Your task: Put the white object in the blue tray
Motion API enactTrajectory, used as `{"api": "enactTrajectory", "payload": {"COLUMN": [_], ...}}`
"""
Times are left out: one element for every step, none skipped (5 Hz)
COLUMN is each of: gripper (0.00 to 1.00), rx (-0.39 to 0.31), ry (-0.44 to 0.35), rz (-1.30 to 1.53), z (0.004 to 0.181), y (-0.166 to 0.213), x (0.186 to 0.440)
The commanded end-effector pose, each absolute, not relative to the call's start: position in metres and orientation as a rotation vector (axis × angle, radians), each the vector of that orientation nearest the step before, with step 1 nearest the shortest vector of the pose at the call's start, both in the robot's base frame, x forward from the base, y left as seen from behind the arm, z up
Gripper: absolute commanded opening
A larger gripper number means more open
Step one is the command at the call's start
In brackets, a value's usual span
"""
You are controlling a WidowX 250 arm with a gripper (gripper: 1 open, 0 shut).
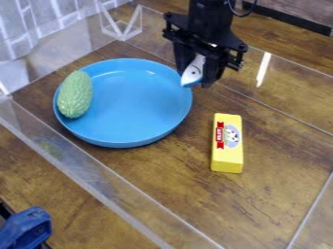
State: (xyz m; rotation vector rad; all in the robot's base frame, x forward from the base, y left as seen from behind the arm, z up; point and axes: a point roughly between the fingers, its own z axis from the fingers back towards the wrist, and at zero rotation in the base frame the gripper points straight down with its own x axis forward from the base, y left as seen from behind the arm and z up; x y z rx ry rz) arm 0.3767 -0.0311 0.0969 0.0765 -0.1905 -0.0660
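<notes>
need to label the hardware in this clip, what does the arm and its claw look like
One arm comes down from the top edge of the view, all black. Its claw is black too, a boxy head with two broad fingers pointing down. No coloured markings or labels are legible on it, and a thin black cable loops off the arm at the top edge of the view.

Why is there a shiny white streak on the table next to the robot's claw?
In the camera view, that streak is glare: light bouncing off the clear plastic on the table. The gripper, shut on the white object, looks a bit soft and blurry, while the blue tray and yellow block look evenly lit.
</notes>
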Motion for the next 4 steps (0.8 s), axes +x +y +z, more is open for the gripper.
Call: {"api": "enactTrajectory", "payload": {"gripper": [0.00, 0.00, 0.00, 0.00], "rx": [0.077, 0.079, 0.081, 0.083], "ry": [-0.265, -0.269, -0.274, -0.278], "rz": [-0.070, -0.077, -0.086, -0.093], "z": [0.1200, 0.1184, 0.1174, 0.1160], "y": [-0.0320, -0.0341, -0.0369, -0.0391], "x": [0.3797, 0.3812, 0.3813, 0.3821]}}
